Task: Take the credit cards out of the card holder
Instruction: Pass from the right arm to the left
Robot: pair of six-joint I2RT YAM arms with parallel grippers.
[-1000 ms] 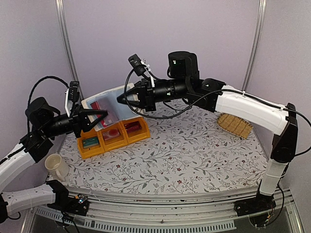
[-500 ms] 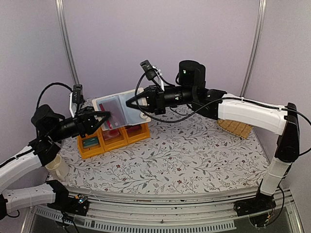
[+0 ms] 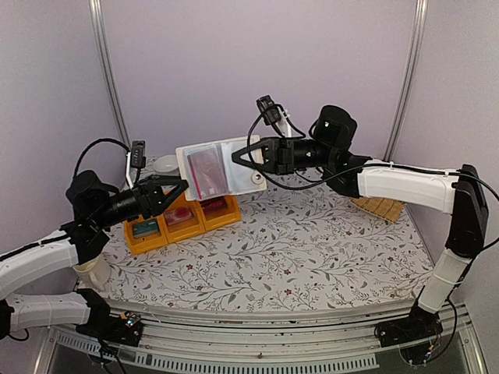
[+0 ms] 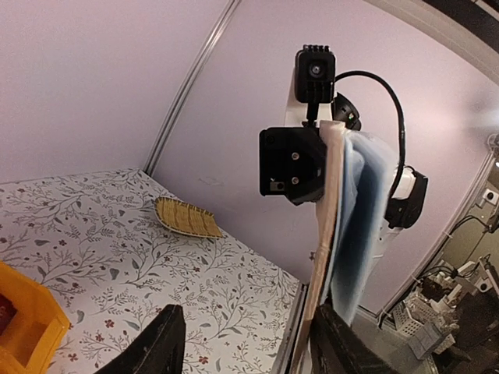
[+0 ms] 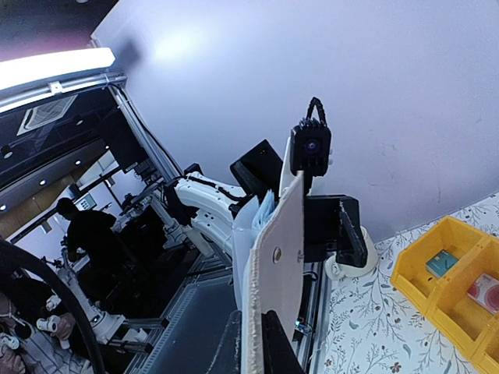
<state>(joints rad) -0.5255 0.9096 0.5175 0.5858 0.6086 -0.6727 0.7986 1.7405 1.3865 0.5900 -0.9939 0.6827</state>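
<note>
Card holder (image 3: 222, 167) hung in air above back-left of tabletop (image 3: 312, 249), spread flat, red credit card (image 3: 205, 173) showing inside clear sleeve. Right pincer (image 3: 248, 156) pinched holder's right edge, jaws pressed together on it. Left pincer (image 3: 176, 189) spread, fingers just beside holder's lower left corner, contact unclear, gripping nothing. Under holder, yellow bins (image 3: 168, 234) on tabletop: teal card (image 3: 146, 227) in left bin, red cards (image 3: 181, 215) in other two. Straw basket (image 3: 378, 204) far right; mug (image 3: 92, 269) near left edge
</note>
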